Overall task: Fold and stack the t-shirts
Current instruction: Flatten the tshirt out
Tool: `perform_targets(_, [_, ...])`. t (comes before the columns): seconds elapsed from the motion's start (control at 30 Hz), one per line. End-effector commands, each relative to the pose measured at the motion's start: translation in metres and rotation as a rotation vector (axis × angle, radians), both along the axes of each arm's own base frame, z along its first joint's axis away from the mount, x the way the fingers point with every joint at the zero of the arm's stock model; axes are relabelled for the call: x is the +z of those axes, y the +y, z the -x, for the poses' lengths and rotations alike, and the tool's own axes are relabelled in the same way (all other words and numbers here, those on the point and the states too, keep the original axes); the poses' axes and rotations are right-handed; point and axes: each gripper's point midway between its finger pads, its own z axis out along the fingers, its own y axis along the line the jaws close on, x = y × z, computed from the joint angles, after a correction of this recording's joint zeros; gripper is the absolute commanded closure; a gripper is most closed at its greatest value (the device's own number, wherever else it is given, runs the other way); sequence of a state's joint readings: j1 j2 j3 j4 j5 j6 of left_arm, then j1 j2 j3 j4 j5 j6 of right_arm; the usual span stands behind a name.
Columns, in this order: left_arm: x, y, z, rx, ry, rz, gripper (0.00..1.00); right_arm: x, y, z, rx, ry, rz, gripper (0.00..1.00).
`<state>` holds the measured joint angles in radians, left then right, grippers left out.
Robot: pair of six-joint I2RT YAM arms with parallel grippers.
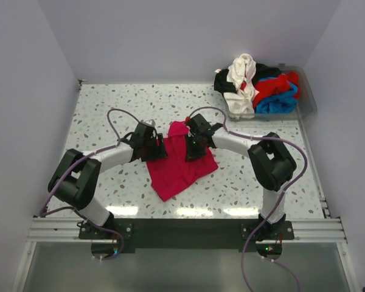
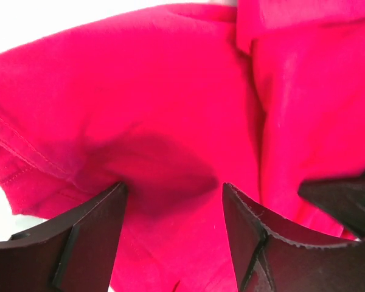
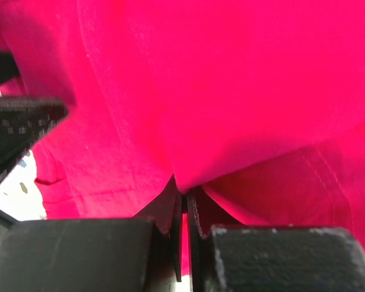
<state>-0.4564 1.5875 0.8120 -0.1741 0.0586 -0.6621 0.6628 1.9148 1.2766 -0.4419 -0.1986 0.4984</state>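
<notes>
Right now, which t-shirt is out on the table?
The crimson-pink t-shirt, alone on the table; the other shirts, white, black, red and blue, are heaped in the far-right bin.

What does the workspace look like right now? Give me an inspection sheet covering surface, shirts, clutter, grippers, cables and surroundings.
Surface: speckled table, bare around the middle.
Job's things: crimson-pink t-shirt rumpled at the centre, not yet folded; white, black, red and blue shirts heaped in the bin at the far right corner.
Clutter: nothing seen.
Grippers: left gripper open, jaws apart on the cloth; right gripper shut on a fold of the crimson-pink t-shirt.
Cables: purple cables loop over the table beside each arm.
Surroundings: plain white walls on three sides.
</notes>
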Motion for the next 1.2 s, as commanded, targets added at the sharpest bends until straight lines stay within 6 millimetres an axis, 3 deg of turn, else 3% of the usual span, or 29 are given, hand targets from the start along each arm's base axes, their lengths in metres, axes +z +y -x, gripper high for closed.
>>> perform_targets(0.0, [-0.016,0.006,-0.012,0.024,0.0,-0.06,0.32,0.024,-0.003,-0.01,-0.021,-0.06,0.027,1.0])
perform_targets(0.13, [-0.029,0.024,-0.02,0.057,0.027,-0.152,0.33,0.056,-0.034,-0.01,-0.092,-0.114,0.091,1.0])
perform_targets(0.23, [-0.027,0.044,-0.034,0.106,0.014,-0.216,0.33,0.064,-0.064,-0.003,-0.16,-0.112,0.14,1.0])
perform_targets(0.27, [-0.025,0.049,-0.042,0.124,0.006,-0.227,0.33,0.076,-0.077,-0.005,-0.197,-0.134,0.136,1.0])
perform_targets(0.33, [-0.023,0.062,-0.052,0.153,-0.002,-0.246,0.34,0.074,-0.104,-0.003,-0.251,-0.118,0.171,1.0])
perform_targets(0.43, [0.002,0.055,-0.077,0.115,-0.082,-0.255,0.33,0.067,-0.129,-0.001,-0.282,-0.097,0.199,1.0])
perform_targets(0.53, [0.028,0.035,-0.083,0.047,-0.13,-0.211,0.29,0.056,-0.137,0.002,-0.257,-0.069,0.252,0.98])
perform_targets(0.67, [0.044,0.019,-0.056,-0.022,-0.114,-0.2,0.26,0.039,-0.139,0.006,-0.267,-0.018,0.285,0.81])
perform_targets(0.83, [0.034,0.04,0.003,0.012,-0.005,-0.25,0.27,0.029,-0.135,0.007,-0.29,0.013,0.273,0.64])
perform_targets(1.0, [0.021,0.045,0.036,0.023,0.064,-0.231,0.33,0.026,-0.132,0.003,-0.282,0.023,0.273,0.6])
perform_targets(1.17, [0.009,0.044,0.047,0.005,0.12,-0.241,0.4,0.026,-0.129,-0.003,-0.263,0.028,0.28,0.57])
